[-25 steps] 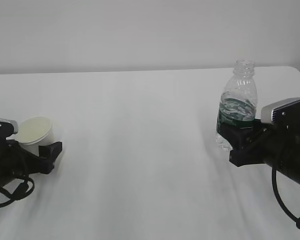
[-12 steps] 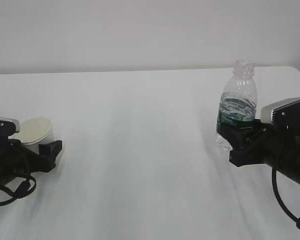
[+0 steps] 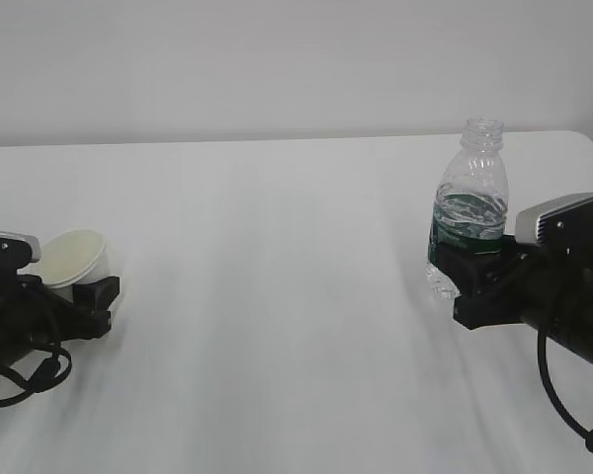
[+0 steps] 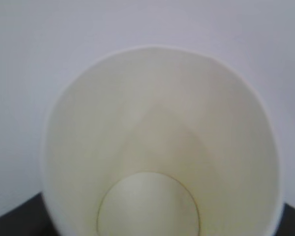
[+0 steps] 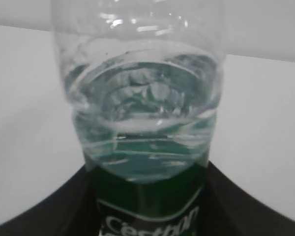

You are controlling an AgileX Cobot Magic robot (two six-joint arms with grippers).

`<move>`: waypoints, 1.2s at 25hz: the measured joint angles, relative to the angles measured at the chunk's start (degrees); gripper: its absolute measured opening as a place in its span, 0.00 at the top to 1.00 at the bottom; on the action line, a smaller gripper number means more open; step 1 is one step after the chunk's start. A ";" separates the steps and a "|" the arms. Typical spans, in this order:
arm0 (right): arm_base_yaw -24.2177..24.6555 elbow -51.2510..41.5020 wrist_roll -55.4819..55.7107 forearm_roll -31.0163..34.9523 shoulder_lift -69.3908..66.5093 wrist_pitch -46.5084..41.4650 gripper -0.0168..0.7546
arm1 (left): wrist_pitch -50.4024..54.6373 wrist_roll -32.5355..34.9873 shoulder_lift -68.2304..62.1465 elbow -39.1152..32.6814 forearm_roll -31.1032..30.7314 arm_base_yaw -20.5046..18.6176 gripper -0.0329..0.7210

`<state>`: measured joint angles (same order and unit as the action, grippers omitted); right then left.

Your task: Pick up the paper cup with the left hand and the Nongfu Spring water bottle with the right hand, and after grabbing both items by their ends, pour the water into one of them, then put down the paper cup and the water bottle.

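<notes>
on the near left of the white table [image 3: 277, 296] we see the left hand [image 3: 40, 316] lying low, its black fingers on either side of the paper cup [image 3: 71, 259]. the cup leans a little, its cream inside turned up and toward us. from the left wrist view the cup [image 4: 160, 147] fills the frame, its round bottom visible and dry, dark finger edges at the lower corners. whether the jaws press the cup wall or only bracket it we cannot tell.

on the right the right hand [image 3: 479, 281] has its jaws clenched around the lower body of the c'estbon water bottle [image 3: 469, 202], which stands upright and capless. the right wrist view shows the bottle [image 5: 142, 123] close up between the dark fingers, the water [image 5: 142, 142] reaching above the green label band.

cup and bottle are well apart, at opposite sides of the table.
</notes>
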<state>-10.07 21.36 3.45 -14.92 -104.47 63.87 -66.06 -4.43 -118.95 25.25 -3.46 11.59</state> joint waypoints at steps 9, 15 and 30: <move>0.00 0.00 0.00 0.00 0.00 0.00 0.48 | -0.12 0.00 0.00 0.00 -2.37 0.00 0.32; 0.00 0.00 0.00 0.00 0.00 0.00 0.48 | -0.12 0.00 0.00 0.00 -6.42 0.00 0.32; 0.00 0.00 -0.04 0.00 0.00 0.00 0.48 | -0.12 0.00 1.54 0.00 -17.50 0.00 0.34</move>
<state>-10.07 21.36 3.41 -14.92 -104.47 63.87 -66.19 -4.43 -117.41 25.25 -20.96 11.59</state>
